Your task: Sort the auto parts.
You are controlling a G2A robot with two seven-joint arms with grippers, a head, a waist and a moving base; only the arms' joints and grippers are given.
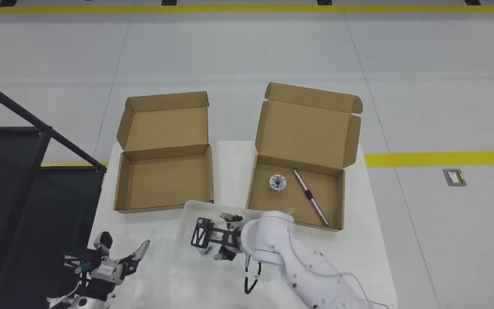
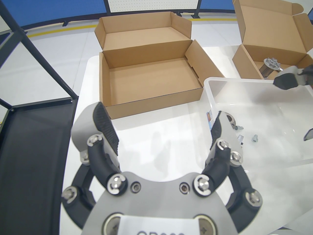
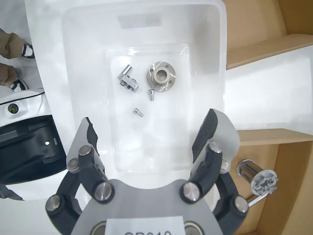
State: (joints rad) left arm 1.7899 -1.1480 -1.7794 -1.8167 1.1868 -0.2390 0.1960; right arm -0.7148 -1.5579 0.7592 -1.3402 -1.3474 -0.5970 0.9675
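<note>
A clear plastic bin (image 3: 220,50) holds a round metal flange (image 3: 161,75), a small angled bracket (image 3: 127,79) and two small screws (image 3: 151,94) (image 3: 138,112). My right gripper (image 3: 151,130) hangs open above the bin with nothing between its fingers; from above it (image 1: 205,235) sits over the bin (image 1: 193,210). My left gripper (image 2: 161,128) is open and empty over the table's near left part (image 1: 123,247), short of the bin (image 2: 256,91). The right cardboard box (image 1: 297,197) holds a round finned part (image 1: 277,182) and a metal rod (image 1: 309,197).
The left cardboard box (image 1: 162,178) stands open with nothing in it, also seen ahead of the left gripper (image 2: 146,81). A black metal rack (image 1: 46,193) borders the table's left side. Bare white tabletop (image 2: 156,133) lies between the left gripper and the boxes.
</note>
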